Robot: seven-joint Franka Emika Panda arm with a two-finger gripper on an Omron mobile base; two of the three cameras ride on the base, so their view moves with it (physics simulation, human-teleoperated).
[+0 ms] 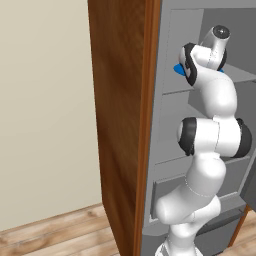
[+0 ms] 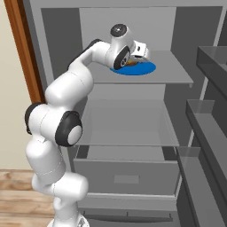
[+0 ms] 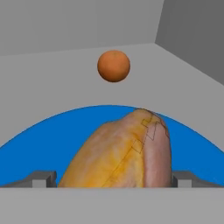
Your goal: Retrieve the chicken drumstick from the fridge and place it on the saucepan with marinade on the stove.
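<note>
The robot arm (image 2: 66, 88) is white, smooth and shiny. It is made of fat round pieces, like big sausages joined end to end. Where the pieces meet there are dark, nearly black rings. Some joints end in a round grey cap with a small light dot in the middle. Thin lines run around the white shell where parts fit together. The claw (image 3: 112, 180) has two small dark grey finger tips (image 3: 41, 178), blocky and square at the ends.

One chicken drumstick (image 3: 120, 151), one blue plate (image 3: 48, 135) under it, one orange ball (image 3: 113, 66) at the far side. One fridge (image 2: 133, 111), open, with one gripper (image 3: 111, 178).
</note>
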